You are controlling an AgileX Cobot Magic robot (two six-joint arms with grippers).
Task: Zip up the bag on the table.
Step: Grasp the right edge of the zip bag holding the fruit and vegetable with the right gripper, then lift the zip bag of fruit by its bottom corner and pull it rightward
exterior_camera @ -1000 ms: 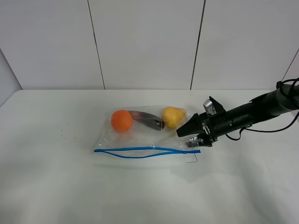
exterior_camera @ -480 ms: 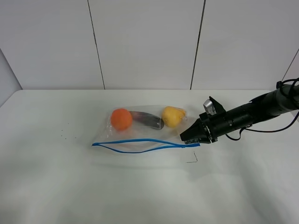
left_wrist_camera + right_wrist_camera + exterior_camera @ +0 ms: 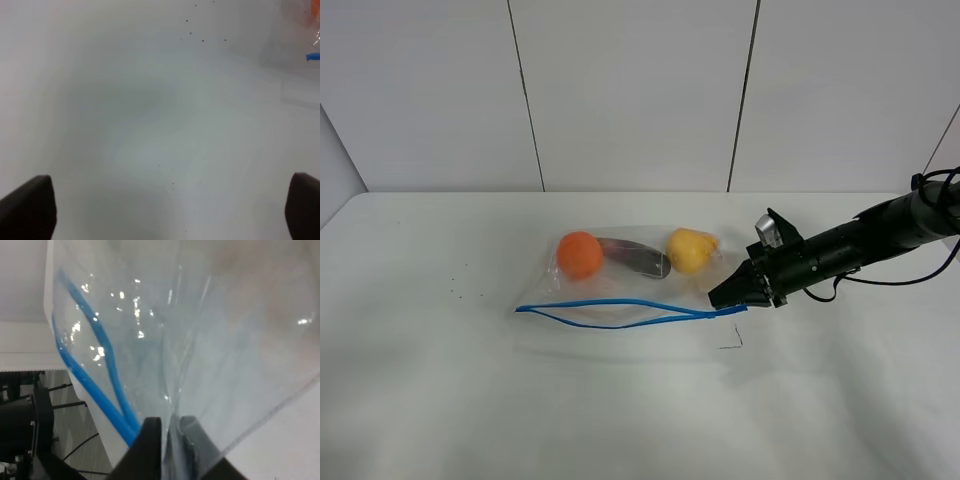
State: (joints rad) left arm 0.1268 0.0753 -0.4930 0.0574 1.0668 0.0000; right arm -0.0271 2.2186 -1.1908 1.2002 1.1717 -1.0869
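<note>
High view: the bag [image 3: 620, 280] lies centrally on the bench [image 3: 440, 400], its blue zipper strip [image 3: 610, 300] gaping, right jaws clamped on its corner. Left wrist: left jaws spread wide above the bench. Right wrist: plastic pinched beside the strip. The corner looks anchored; next, press the strip shut lengthwise.

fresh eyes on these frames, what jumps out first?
The clear bag lies on the white table, with an orange fruit, a dark purple piece and a yellow fruit in a row along its far side. Its blue zipper strip on the near edge gapes open. The right gripper, reaching in from the right, is shut on the bag's corner at the zipper's end.
</note>
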